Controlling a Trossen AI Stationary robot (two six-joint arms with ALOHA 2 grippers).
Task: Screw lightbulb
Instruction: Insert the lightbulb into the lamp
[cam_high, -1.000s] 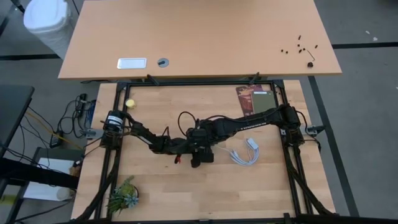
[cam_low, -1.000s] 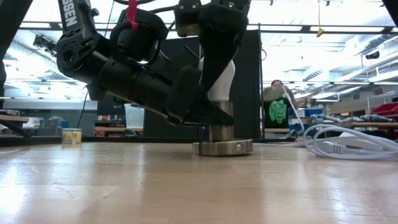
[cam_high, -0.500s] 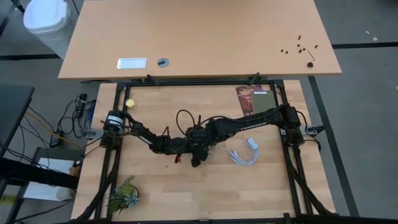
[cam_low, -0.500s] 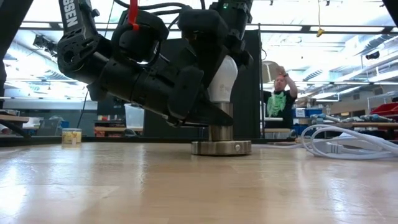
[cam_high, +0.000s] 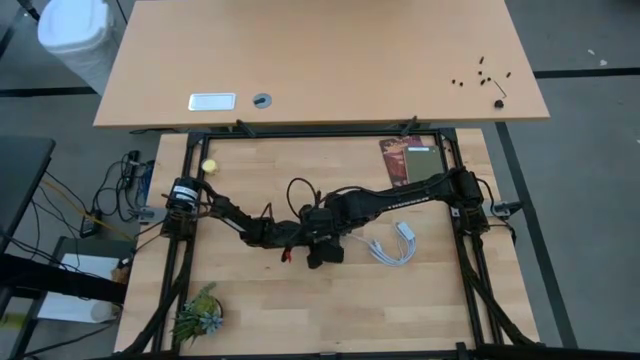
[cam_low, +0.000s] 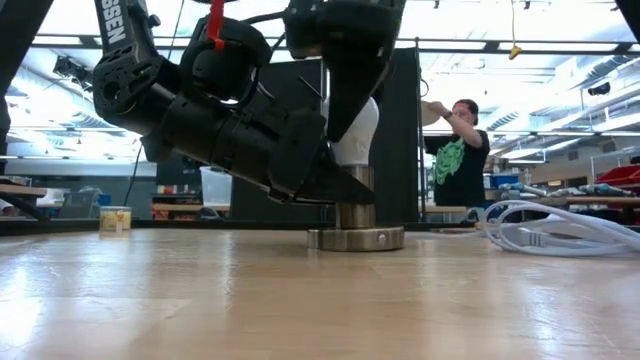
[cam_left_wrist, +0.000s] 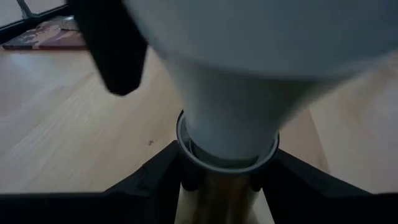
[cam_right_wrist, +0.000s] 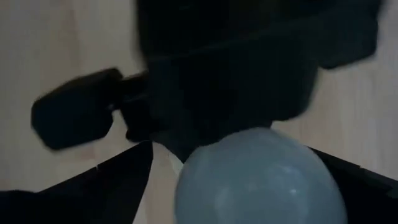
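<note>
1. The right gripper (cam_low: 350, 75) hangs over the lightbulb (cam_low: 356, 130), fingers released, straddling the dome.
2. The left gripper (cam_low: 335, 185) clamps the metal socket (cam_low: 356, 225) just below the bulb.
3. The lightbulb stands upright in the socket at mid-table (cam_high: 260, 300): frosted white dome, narrower pale base.

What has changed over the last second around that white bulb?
The right gripper, which was closed on the lightbulb from above, has opened its fingers and let go, and its wrist has turned. Behind the table, a person has walked further into view. The left gripper still clamps the metal socket, and the bulb stays upright in it.
</note>
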